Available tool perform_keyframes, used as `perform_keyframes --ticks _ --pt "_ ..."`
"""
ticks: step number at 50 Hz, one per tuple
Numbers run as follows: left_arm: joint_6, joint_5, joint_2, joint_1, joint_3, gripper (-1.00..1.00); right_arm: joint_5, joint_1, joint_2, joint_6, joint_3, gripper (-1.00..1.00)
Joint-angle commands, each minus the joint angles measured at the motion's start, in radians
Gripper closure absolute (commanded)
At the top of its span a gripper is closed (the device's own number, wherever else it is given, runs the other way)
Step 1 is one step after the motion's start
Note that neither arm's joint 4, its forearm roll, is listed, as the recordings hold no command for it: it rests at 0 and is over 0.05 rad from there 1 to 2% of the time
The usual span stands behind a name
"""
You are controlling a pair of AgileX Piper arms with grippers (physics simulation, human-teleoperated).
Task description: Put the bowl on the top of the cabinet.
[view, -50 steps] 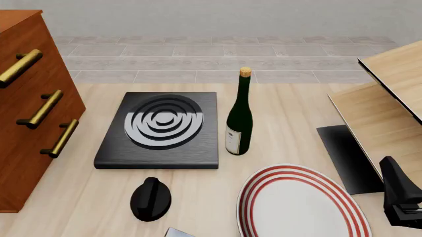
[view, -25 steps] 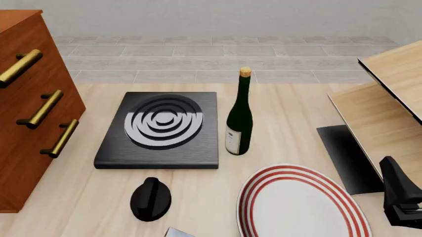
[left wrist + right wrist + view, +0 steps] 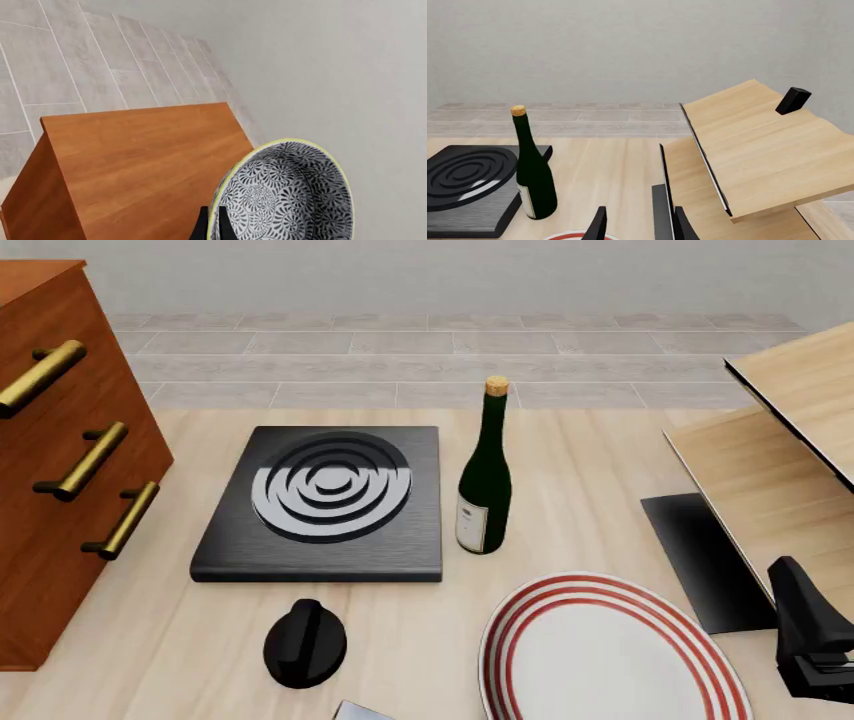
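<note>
Left wrist view shows the bowl (image 3: pixel 287 195) tipped on edge, its rim pinched in the left gripper (image 3: pixel 212 227), held above and just beyond the far edge of the cabinet (image 3: pixel 140 165) top, so this arm is nearer.

No writing, number, brand or sign can be read anywhere in these views. The wine bottle (image 3: pixel 483 484) carries a pale label low on its body, seen also in the right wrist view (image 3: pixel 534 174), but the label shows no letters that can be made out. The bowl (image 3: pixel 288 194) has only a black-and-white leafy pattern inside, without any lettering. The plate (image 3: pixel 609 652) bears red rings and nothing more. The cabinet (image 3: pixel 60 440) and its brass handles are unmarked.
</note>
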Motion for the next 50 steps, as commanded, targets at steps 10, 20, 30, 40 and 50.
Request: perform_keyframes --ticks 10,20,30,40,50 --pt "-0.038 0.052 0.076 0.015 -0.09 1.0 0.0 0.0 0.0 0.0 0.0 -1.0" --pt "-0.049 0.062 0.099 0.025 -0.083 1.0 0.0 0.0 0.0 0.0 0.0 -1.0" --pt "-0.029 0.089 0.1 0.019 -0.073 1.0 0.0 0.0 0.0 0.0 0.0 -1.0" --pt "-0.022 0.102 0.098 0.023 -0.075 1.0 0.0 0.0 0.0 0.0 0.0 -1.0" --pt "-0.013 0.097 0.121 0.046 -0.076 1.0 0.0 0.0 0.0 0.0 0.0 -1.0"
